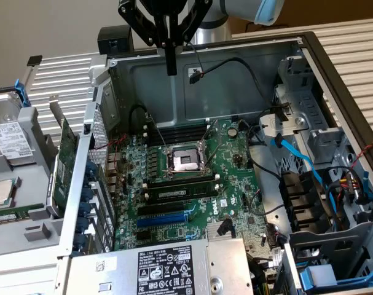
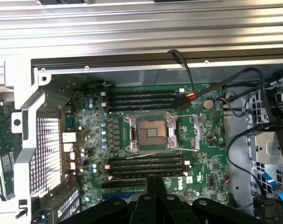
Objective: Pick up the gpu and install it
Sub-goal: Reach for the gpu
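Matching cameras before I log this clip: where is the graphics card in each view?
Exterior view: the graphics card stands on edge outside the case, against its perforated wall, at the exterior view's left.
Wrist view: the graphics card sits outside that same perforated wall.
Shared landmark: the open processor socket in the middle of the motherboard.

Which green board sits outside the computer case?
The gpu, the thin card standing on edge just outside the case at the exterior view's left; the large motherboard lies flat inside it.
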Controlling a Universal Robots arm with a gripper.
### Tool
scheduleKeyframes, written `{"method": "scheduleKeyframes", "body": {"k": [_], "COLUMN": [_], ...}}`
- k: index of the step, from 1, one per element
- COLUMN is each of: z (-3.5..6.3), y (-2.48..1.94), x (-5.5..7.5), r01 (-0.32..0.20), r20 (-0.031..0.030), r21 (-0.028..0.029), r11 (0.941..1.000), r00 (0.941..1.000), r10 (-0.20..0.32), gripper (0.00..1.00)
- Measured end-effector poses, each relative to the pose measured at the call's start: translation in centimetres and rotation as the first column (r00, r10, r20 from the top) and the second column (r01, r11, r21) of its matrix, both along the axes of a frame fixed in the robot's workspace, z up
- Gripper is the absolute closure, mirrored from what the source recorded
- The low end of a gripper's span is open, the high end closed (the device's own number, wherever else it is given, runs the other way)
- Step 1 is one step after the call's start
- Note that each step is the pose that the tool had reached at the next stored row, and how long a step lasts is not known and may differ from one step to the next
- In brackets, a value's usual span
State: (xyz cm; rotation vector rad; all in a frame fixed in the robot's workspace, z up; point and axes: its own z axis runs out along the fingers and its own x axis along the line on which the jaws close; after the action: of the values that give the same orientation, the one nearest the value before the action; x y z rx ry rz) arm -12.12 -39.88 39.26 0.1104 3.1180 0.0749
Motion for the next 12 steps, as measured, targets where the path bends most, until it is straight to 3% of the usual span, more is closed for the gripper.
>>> {"method": "scheduleKeyframes", "body": {"k": [12], "z": [0.00], "y": [0.00], "x": [-0.58], "r01": [0.000], "r20": [0.0000], "r21": [-0.0001], "r11": [1.0000], "r00": [1.0000], "r10": [0.000], "gripper": [0.89]}}
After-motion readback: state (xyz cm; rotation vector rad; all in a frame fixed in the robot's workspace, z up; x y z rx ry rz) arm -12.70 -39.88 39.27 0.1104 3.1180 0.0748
